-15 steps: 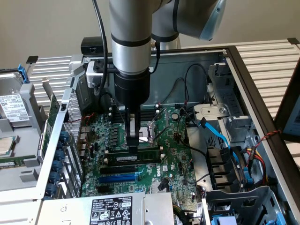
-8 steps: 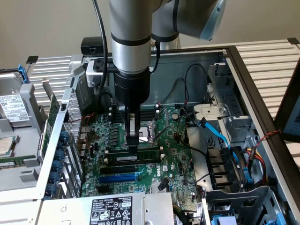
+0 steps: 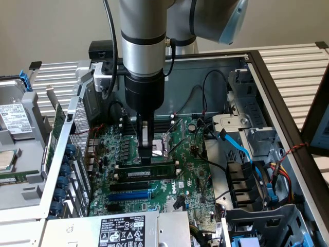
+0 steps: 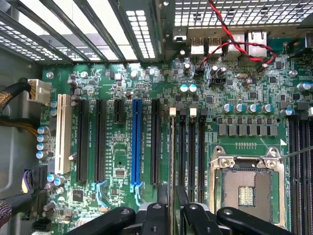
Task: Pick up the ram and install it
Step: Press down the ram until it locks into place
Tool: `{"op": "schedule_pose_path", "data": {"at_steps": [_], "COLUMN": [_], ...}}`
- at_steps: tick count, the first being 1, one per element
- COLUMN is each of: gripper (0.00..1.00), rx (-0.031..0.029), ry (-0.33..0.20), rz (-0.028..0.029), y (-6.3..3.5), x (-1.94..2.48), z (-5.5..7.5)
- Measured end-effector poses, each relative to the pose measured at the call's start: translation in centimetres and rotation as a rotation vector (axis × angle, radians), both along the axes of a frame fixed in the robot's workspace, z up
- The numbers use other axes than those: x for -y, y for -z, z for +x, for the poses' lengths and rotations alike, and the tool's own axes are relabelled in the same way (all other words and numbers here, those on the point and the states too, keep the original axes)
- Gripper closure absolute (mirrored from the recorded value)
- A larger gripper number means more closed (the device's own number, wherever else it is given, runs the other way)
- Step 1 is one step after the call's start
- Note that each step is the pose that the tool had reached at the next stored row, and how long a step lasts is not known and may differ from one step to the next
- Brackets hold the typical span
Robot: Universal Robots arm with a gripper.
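Observation:
The ram is a long green stick with black chips and a white label, standing on edge along a black memory slot on the motherboard. My gripper reaches straight down onto its top edge near the middle. In the wrist view the ram appears edge-on as a thin line running away from my gripper, with one black finger on each side of it. The fingers are closed against the stick.
Empty black memory slots lie beside the ram, then the CPU socket. A blue expansion slot and more black slots lie on the other side. Blue and black cables run at the exterior view's right. Case walls surround the board.

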State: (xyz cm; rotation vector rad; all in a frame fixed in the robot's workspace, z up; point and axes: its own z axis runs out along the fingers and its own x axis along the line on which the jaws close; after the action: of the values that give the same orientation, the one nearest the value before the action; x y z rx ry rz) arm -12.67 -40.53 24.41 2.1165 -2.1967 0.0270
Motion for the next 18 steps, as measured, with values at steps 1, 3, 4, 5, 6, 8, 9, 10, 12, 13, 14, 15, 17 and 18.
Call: {"op": "schedule_pose_path", "data": {"at_steps": [1, 3, 4, 5, 6, 8, 9, 10, 12, 13, 14, 15, 17, 18], "gripper": [0.79, 0.88, 0.89, 0.89, 0.89, 0.89, 0.89, 0.89, 0.89, 0.89, 0.89, 0.89, 0.89, 0.89], "rx": [0.0166, 0.0492, 0.0573, 0.0597, 0.0627, 0.0657, 0.0657, 0.0657, 0.0657, 0.0656, 0.0657, 0.0657, 0.0657, 0.0657], "ry": [0.000, 0.000, 0.000, 0.000, 0.000, 0.000, 0.000, 0.000, 0.000, 0.000, 0.000, 0.000, 0.000, 0.000], "rz": [-0.0035, -0.0101, -0.0111, -0.0116, -0.0118, -0.0119, -0.0125, -0.0135, -0.0156, -0.0171, -0.0191, -0.0217, -0.0268, -0.0279], "y": [-0.01, 0.00, 0.01, 0.03, 0.09, 0.30, 0.40, 0.49, 0.64, 0.69, 0.76, 0.82, 0.92, 0.99], "x": [-0.03, -0.12, -0.19, -0.27, -0.36, -0.54, -0.59, -0.64, -0.73, -0.78, -0.82, -0.84, -0.84, -0.85], "z": [0.0, 0.0, 0.0, 0.0, 0.0, -0.2, -0.3, -0.4, -0.5, -0.6, -0.6, -0.7, -0.7, -0.8]}}
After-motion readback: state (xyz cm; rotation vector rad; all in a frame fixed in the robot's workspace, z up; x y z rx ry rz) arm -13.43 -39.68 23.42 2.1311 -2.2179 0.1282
